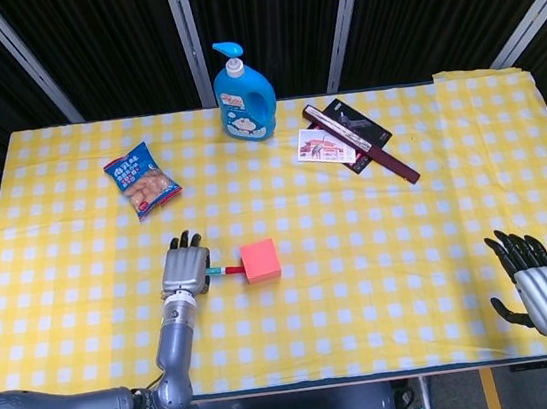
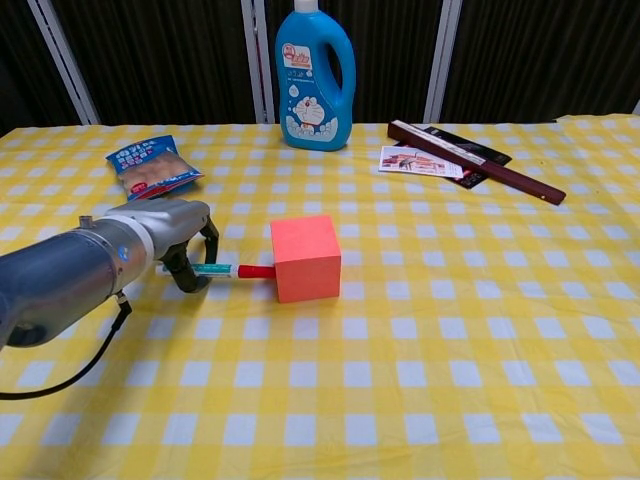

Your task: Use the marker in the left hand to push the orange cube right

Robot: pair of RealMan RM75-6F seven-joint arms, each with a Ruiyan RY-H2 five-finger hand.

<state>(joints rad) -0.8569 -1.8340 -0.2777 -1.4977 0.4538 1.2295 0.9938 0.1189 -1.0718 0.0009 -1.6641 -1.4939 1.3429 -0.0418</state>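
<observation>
The orange cube (image 1: 260,261) (image 2: 306,257) sits on the yellow checked cloth, left of centre. My left hand (image 1: 185,270) (image 2: 180,245) is just left of it and grips a marker (image 1: 224,270) (image 2: 232,270) with a teal barrel and red cap. The marker lies level, and its red end touches the cube's left face. My right hand (image 1: 538,284) hovers open at the front right edge of the table, far from the cube, and appears only in the head view.
A blue soap bottle (image 1: 243,94) (image 2: 315,76) stands at the back centre. A snack bag (image 1: 141,179) (image 2: 152,165) lies at the back left. A dark folded fan with cards (image 1: 358,138) (image 2: 463,158) lies at the back right.
</observation>
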